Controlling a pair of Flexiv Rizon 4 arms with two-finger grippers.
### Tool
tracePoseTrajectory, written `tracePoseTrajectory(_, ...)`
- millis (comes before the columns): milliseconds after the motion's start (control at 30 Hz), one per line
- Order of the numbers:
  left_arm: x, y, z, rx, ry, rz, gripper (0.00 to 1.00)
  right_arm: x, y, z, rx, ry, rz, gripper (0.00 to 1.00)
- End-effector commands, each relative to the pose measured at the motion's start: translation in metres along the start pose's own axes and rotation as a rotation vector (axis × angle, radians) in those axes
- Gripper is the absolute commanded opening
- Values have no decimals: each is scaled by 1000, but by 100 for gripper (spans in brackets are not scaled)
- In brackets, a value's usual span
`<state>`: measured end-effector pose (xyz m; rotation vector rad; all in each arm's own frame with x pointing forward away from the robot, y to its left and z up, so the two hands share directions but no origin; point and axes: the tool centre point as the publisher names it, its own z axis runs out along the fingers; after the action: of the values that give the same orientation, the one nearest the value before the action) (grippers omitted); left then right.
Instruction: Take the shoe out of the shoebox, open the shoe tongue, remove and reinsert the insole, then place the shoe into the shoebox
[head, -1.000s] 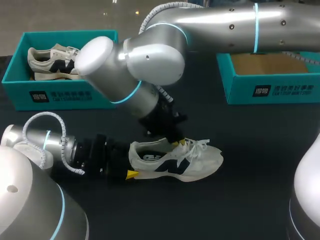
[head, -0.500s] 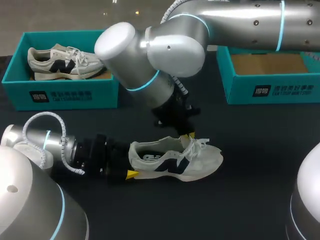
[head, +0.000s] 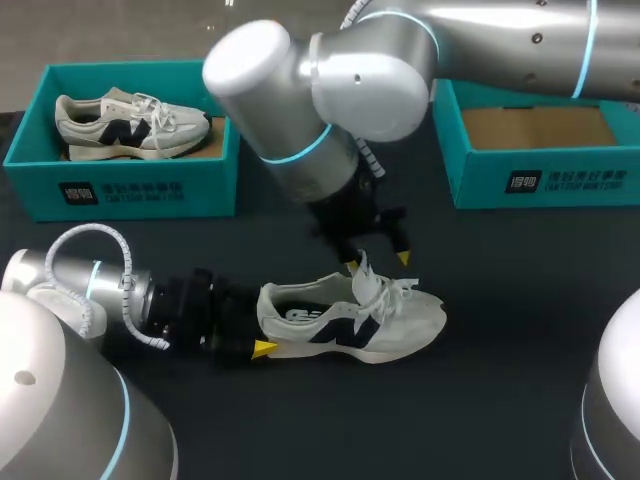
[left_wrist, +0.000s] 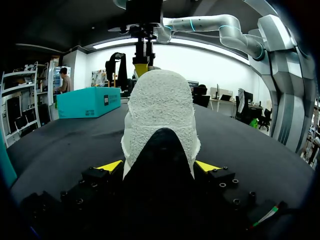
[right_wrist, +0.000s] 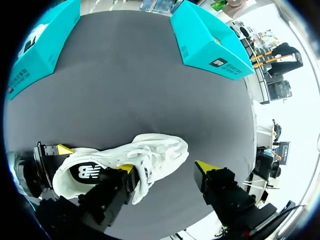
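Observation:
A white sneaker with dark side marks (head: 350, 320) lies on its sole on the black table, toe to the right. My left gripper (head: 258, 325) comes in low from the left, one yellow-tipped finger on each side of the heel (left_wrist: 160, 110), shut on it. My right gripper (head: 377, 262) hangs open just above the laces, with the raised tongue (head: 362, 275) against its left finger. From the right wrist, the shoe (right_wrist: 125, 155) lies under and beside one finger, and its raised tongue is between the fingers of that gripper (right_wrist: 165, 168).
A teal shoebox (head: 120, 190) at the back left holds a second white sneaker (head: 130, 125). Another teal shoebox (head: 545, 180) at the back right shows only its brown bottom. My right arm's big elbow (head: 300, 90) hangs over the table's middle.
My right gripper has opened and let go of the tongue, after moving right and up along the shoe. The tongue now stands up. The left gripper and the shoe have stayed put.

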<state>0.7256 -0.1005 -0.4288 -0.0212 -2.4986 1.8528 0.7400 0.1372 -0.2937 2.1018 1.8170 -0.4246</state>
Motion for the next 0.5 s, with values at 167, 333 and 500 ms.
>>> tracePoseTrajectory(167,0,2,0,0,-1,1,0,10,-19,-6,31,28,339,97)
tracePoseTrajectory(333,0,2,0,0,-1,1,0,13,-27,-4,33,51,338,98)
tracePoseTrajectory(500,0,2,0,0,-1,1,0,13,-33,2,35,68,341,96)
